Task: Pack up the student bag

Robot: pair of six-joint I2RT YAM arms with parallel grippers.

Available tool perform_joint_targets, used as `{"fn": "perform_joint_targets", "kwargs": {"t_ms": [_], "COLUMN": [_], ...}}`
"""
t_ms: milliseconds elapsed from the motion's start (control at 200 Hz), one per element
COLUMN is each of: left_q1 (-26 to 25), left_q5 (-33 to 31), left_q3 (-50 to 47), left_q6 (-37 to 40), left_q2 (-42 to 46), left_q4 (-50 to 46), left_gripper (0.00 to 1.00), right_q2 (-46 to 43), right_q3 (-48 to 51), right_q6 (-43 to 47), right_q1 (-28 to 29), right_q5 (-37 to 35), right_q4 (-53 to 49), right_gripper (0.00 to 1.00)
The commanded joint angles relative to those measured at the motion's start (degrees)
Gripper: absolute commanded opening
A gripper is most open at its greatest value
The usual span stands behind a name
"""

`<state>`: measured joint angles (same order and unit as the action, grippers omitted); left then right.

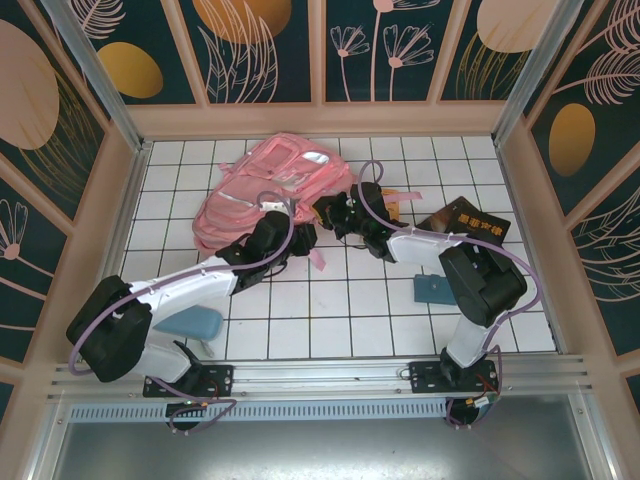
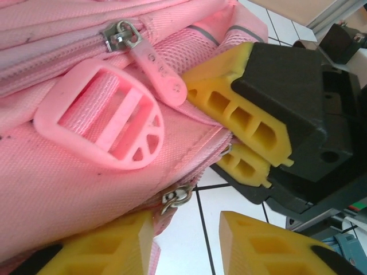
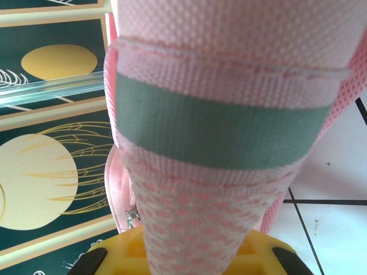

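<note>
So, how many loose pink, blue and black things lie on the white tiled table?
Pink: 1, large pink fabric backpack
Blue: 2, light blue rounded pouch; flat teal-blue rectangular pad
Black: 1, flat black book with gold lettering
Total: 4

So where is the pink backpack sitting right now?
From above, the student bag lies on the tiled table toward the back, left of centre, with a dark book off to its right.
</note>
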<state>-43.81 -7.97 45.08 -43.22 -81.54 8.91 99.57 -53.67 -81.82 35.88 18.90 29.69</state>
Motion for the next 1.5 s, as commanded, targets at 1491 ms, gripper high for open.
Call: {"fn": "perform_joint_targets", "kwargs": {"t_ms": [1491], "left_q1": [3.7], "left_q5": [4.9], "left_q3": [-3.2], "left_q6": [-5.7], "left_q2": [3.3], "left_q4": [-0.2], "left_gripper": [0.53], "right_q2": [-2.0], "right_q3": [-3.1], "right_q6": [-9.3], "right_q1": [0.0], "right_q5": [9.3], "right_q4": [9.5], "right_gripper": [0.00]}}
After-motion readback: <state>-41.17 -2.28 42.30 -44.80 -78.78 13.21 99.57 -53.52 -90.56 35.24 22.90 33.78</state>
